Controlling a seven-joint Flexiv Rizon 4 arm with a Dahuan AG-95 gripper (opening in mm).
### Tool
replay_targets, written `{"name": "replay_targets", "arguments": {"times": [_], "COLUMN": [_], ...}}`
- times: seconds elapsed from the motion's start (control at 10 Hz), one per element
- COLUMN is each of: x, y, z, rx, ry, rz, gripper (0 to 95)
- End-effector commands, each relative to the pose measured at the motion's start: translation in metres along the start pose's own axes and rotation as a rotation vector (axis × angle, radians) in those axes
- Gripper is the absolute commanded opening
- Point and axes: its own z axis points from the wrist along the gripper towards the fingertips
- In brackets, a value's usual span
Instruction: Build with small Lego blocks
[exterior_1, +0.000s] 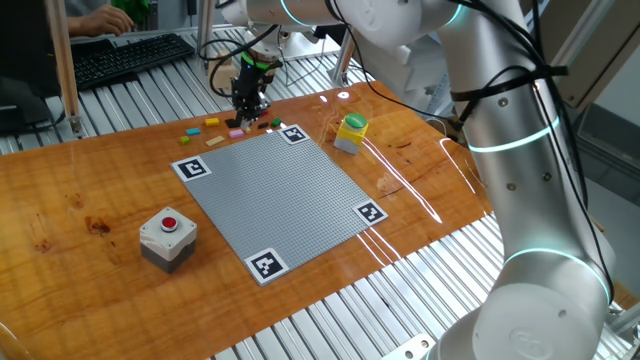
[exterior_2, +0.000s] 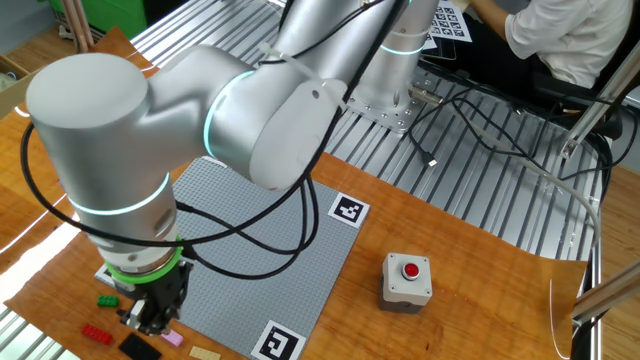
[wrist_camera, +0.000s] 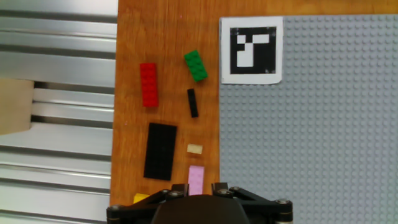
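Note:
My gripper hangs low over the loose small Lego blocks beside the grey baseplate. Its jaws stand apart, one on each side of a pink brick that lies on the wood. Just ahead lie a tiny tan piece, a large black brick, a thin black brick, a red brick and a green brick. A yellow brick peeks out beside the left finger. The gripper is beside the middle of the baseplate's far edge.
A grey box with a red button stands near the baseplate's left corner. A yellow box with a green round top stands at the far right. Printed markers mark the plate's corners. Metal slats border the wood, with a pale wooden block on them.

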Motion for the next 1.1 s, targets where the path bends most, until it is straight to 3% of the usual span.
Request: {"name": "replay_targets", "arguments": {"times": [0.1,0.4,1.1], "x": [0.0,0.004,0.002], "y": [0.002,0.003,0.011], "z": [0.003,0.009,0.019], "rx": [-0.009,-0.033,-0.047], "ry": [-0.002,-0.005,-0.002], "rz": [0.003,0.021,0.015], "gripper": [19.0,19.0,19.0]}}
